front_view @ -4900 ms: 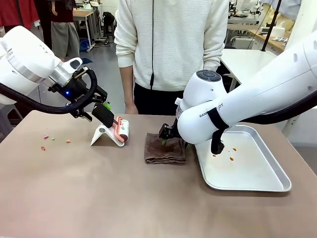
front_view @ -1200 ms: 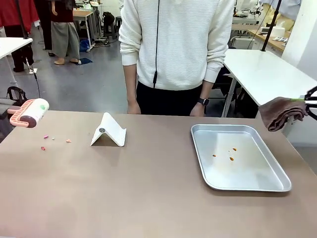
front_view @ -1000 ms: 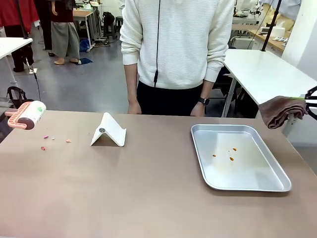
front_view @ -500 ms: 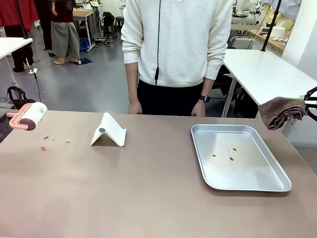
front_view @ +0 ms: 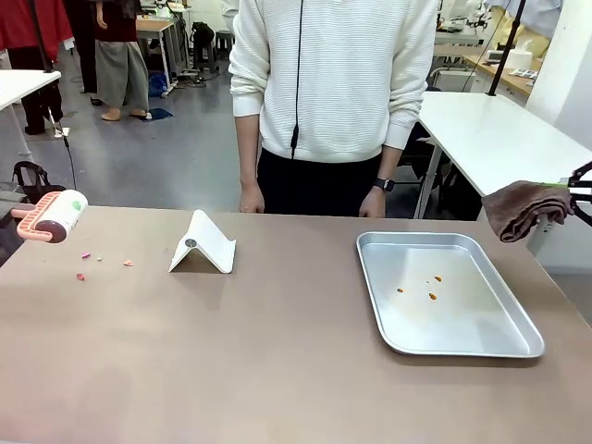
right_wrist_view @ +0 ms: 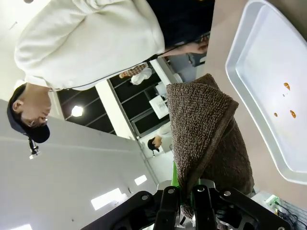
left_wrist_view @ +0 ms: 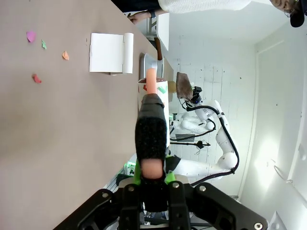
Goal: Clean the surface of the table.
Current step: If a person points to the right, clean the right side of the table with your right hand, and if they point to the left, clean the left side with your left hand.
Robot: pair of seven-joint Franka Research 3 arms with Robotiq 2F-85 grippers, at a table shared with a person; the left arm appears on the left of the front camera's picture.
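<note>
The tan-brown table (front_view: pixel 277 361) carries small pink and orange scraps (front_view: pixel 85 265) near its far left edge. Just above that edge hangs a pink-handled lint roller (front_view: pixel 51 215). In the left wrist view my left gripper (left_wrist_view: pixel 152 175) is shut on the roller's handle (left_wrist_view: pixel 151 115), with the scraps (left_wrist_view: pixel 36 45) ahead on the table (left_wrist_view: pixel 57 143). Off the table's right side my right gripper (front_view: pixel 583 191) holds a brown cloth (front_view: pixel 520 209) in the air. In the right wrist view the right gripper (right_wrist_view: pixel 186 190) is shut on the cloth (right_wrist_view: pixel 206 134).
A metal tray (front_view: pixel 472 319) with a few orange bits lies at the right. A white folded stand (front_view: pixel 203 246) sits at the back left. A person in a white sweater (front_view: pixel 333 83) stands at the far edge, hands down at the table's rim.
Earlier both arms drew back off the table, carrying the roller left and the cloth right. Over the last second both hold still; the person shifts slightly.
</note>
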